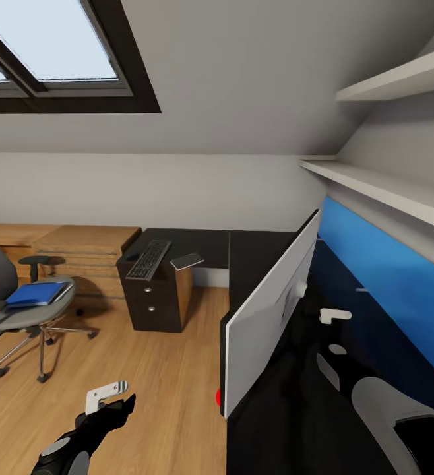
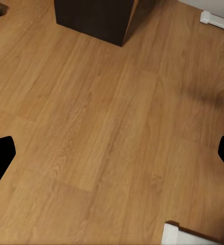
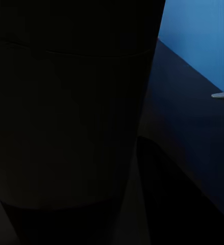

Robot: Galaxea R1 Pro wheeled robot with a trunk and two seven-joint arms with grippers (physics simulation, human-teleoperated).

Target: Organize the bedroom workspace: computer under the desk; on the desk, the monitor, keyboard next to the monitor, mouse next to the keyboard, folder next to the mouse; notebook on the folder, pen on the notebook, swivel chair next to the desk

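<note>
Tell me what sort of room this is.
Probably an attic bedroom or study used as a home office: a skylight in a sloping ceiling, a black-topped desk with a keyboard, and a swivel chair on wood flooring.

Attic home office: skylight (image 1: pixel 52 46), desk (image 1: pixel 204 244), swivel chair (image 1: pixel 19 297).

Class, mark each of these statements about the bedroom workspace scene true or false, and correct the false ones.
1. The folder lies on the seat of the swivel chair. True.
2. The keyboard is on the floor. False: it lies on the desk, above the drawer unit.
3. The monitor stands on the desk, its light back facing the camera. True.
4. The left gripper holds the notebook. False: it hangs over bare wooden floor; the notebook lies on the desk beside the keyboard.
</note>
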